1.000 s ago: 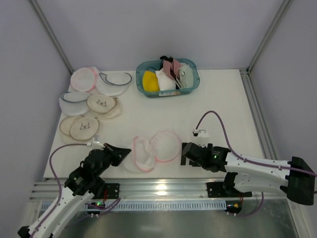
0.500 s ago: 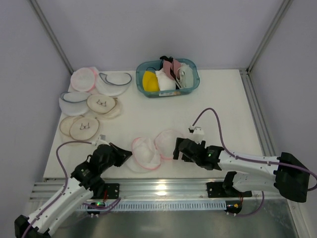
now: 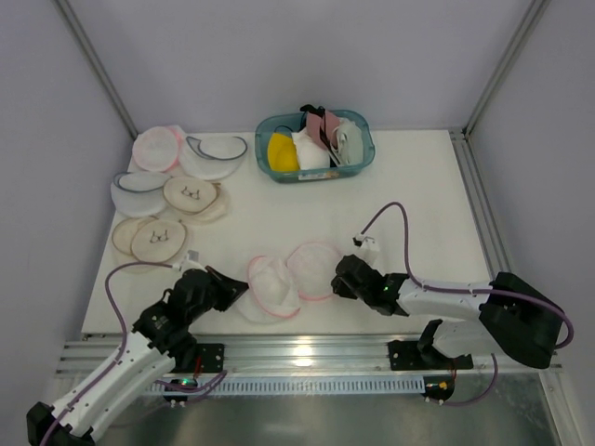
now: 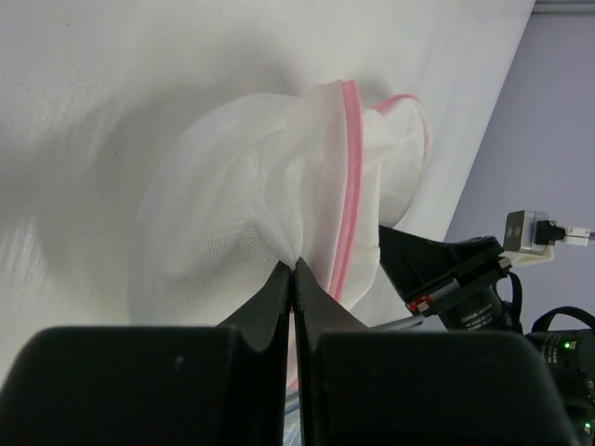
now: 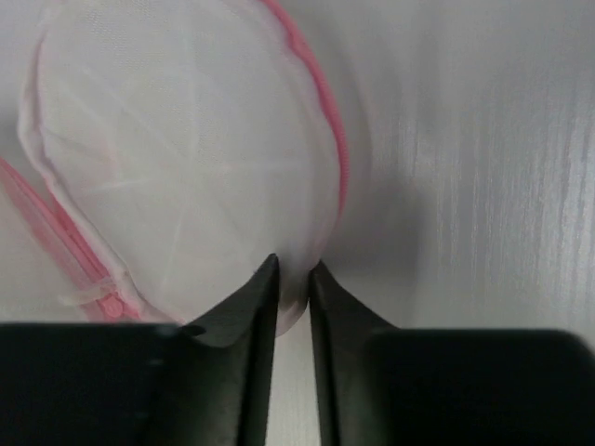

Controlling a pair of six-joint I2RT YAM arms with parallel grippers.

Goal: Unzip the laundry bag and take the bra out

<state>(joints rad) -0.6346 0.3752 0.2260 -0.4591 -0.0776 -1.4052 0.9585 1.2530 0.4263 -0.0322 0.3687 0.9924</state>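
Note:
The laundry bag (image 3: 314,269) lies near the table's front middle, spread into two white mesh halves with pink zipper rims. My left gripper (image 3: 244,289) is shut on a fold of mesh at its left half (image 4: 270,186), fingertips pressed together (image 4: 295,265). My right gripper (image 3: 340,278) is at the bag's right edge. In the right wrist view its jaws (image 5: 294,271) pinch the white rim of the domed half (image 5: 186,158), and the zipper slider (image 5: 112,305) lies to the left. The bra is hidden; I cannot tell it apart from the mesh.
A teal basket (image 3: 364,153) at the back holds a yellow bra (image 3: 282,151) and other garments. Several round pouches lie at the back left: a pink one (image 3: 156,147), navy-trimmed ones (image 3: 216,153), beige ones (image 3: 153,240). The metal rail (image 3: 297,353) runs along the near edge.
My right gripper has moved left to the bag's right edge and closed on it. The bag's right half has shifted slightly. The left gripper stays shut on the mesh.

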